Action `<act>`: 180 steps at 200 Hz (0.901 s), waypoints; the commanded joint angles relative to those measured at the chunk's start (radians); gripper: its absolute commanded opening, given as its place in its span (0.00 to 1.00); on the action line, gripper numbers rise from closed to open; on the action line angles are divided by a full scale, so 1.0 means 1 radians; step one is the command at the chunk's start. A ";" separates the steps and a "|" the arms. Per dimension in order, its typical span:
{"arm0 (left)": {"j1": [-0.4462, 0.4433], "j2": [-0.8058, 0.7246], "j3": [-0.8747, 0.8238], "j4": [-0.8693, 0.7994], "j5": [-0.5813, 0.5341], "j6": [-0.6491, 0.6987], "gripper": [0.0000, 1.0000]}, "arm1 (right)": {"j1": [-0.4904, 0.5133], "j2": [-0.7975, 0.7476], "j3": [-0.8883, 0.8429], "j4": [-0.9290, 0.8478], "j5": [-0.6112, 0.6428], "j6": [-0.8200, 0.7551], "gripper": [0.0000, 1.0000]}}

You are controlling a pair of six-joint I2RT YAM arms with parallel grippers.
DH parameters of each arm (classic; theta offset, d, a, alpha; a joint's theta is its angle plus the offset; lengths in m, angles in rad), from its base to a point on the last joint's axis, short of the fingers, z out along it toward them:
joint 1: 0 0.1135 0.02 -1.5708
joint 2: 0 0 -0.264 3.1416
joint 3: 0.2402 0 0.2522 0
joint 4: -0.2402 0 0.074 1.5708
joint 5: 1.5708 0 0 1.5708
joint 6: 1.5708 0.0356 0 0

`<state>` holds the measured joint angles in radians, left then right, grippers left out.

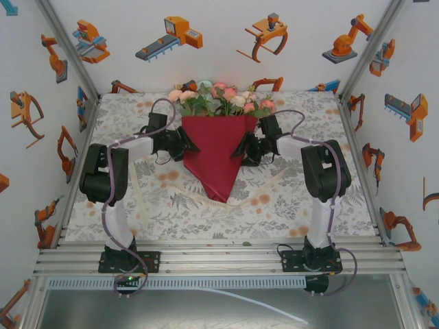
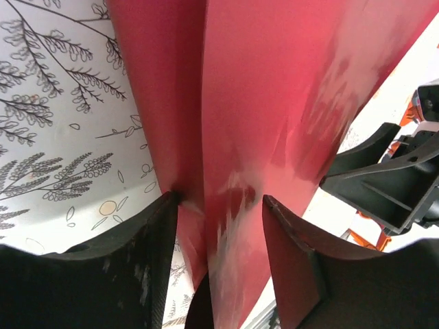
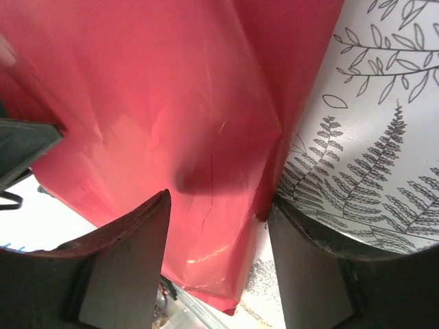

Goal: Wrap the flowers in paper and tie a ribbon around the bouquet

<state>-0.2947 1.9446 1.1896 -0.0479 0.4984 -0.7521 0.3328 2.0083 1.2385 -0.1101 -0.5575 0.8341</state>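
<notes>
The paper [image 1: 218,154] forms a dark red cone, flowers [image 1: 223,99] at its wide far end. The left gripper [image 1: 186,145] meets its left edge, the right gripper [image 1: 241,149] its right; the ribbon [image 1: 255,194] crosses under its tip.

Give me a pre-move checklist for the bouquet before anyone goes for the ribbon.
1. Paper folded around the flowers: ok. It narrows to a point at the near end, and the blooms stick out at the far end.
2. Left claw holding the fold: cannot tell. Paper runs between its fingers, but the jaws stand apart.
3. Right claw holding the fold: cannot tell. Same picture on the other edge.
4. Ribbon tied on: not ok. It lies loose on the table by the paper's point.
5. Claws clear of each other: ok. There is one on each side of the paper, and they are apart.
</notes>
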 commanded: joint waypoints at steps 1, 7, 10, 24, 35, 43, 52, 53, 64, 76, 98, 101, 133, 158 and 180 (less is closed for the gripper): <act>-0.009 0.017 -0.007 0.079 0.060 -0.037 0.45 | 0.007 0.011 -0.001 0.049 0.002 0.034 0.49; -0.008 0.020 -0.005 0.080 0.066 -0.039 0.42 | 0.008 0.008 -0.002 0.052 0.004 0.038 0.46; -0.008 0.022 -0.003 0.080 0.069 -0.039 0.40 | 0.007 0.006 -0.002 0.054 0.005 0.040 0.45; -0.008 0.023 0.001 0.080 0.074 -0.036 0.32 | 0.008 0.001 0.000 0.050 0.009 0.042 0.39; -0.008 0.019 0.003 0.078 0.073 -0.036 0.27 | 0.007 -0.003 -0.001 0.045 0.016 0.041 0.33; -0.007 0.016 0.005 0.079 0.077 -0.038 0.25 | 0.007 -0.008 0.000 0.042 0.018 0.041 0.29; -0.007 0.008 0.007 0.078 0.082 -0.041 0.22 | 0.006 -0.012 0.001 0.037 0.019 0.042 0.26; -0.007 0.007 0.008 0.078 0.082 -0.042 0.21 | 0.007 -0.012 0.001 0.036 0.019 0.042 0.25; -0.008 -0.002 0.011 0.079 0.094 -0.047 0.17 | 0.007 -0.022 0.003 0.031 0.019 0.042 0.20; -0.009 -0.016 0.013 0.080 0.101 -0.052 0.12 | 0.007 -0.035 0.007 0.026 0.019 0.043 0.15; -0.008 -0.033 0.006 0.089 0.123 -0.066 0.00 | 0.007 -0.059 0.025 -0.008 0.021 0.042 0.09; -0.009 -0.035 0.005 0.089 0.128 -0.068 0.00 | 0.007 -0.062 0.027 -0.013 0.021 0.041 0.08; -0.009 -0.075 -0.005 0.097 0.138 -0.092 0.00 | 0.006 -0.089 0.037 -0.046 0.022 0.037 0.05; -0.009 -0.097 0.004 0.099 0.141 -0.123 0.00 | 0.008 -0.093 0.048 -0.070 0.017 0.036 0.04; -0.008 -0.116 -0.004 0.105 0.152 -0.156 0.00 | 0.008 -0.112 0.036 -0.083 0.010 0.033 0.03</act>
<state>-0.3004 1.8824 1.1851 0.0315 0.6147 -0.8551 0.3336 1.9553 1.2545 -0.1532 -0.5465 0.8753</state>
